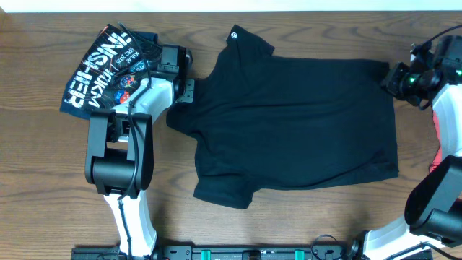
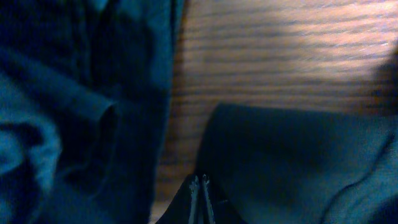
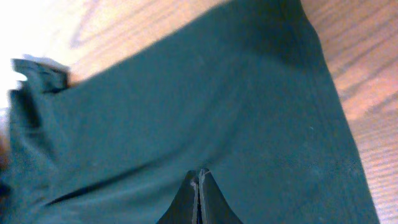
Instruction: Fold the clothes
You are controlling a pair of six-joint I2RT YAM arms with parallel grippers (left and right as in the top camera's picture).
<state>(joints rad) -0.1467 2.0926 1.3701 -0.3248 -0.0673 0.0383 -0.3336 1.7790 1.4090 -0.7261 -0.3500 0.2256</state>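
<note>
Roughly: black T-shirt (image 1: pixel 296 123) lies lengthwise left-right across tabletop (image 1: pixel 43 166). Left gripper (image 1: pixel 188 89) pinches its sleeve end, right gripper (image 1: pixel 393 78) hovers empty above its hem corner.

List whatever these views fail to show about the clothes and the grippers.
- Overhead: the logo on the black T-shirt is too small to read.
- Overhead: the red garment is cut off by the right edge.
- Overhead: the left arm covers part of the navy printed garment.
- Wrist views: dim close-ups hide whether the shut left gripper actually pinches cloth.
</note>
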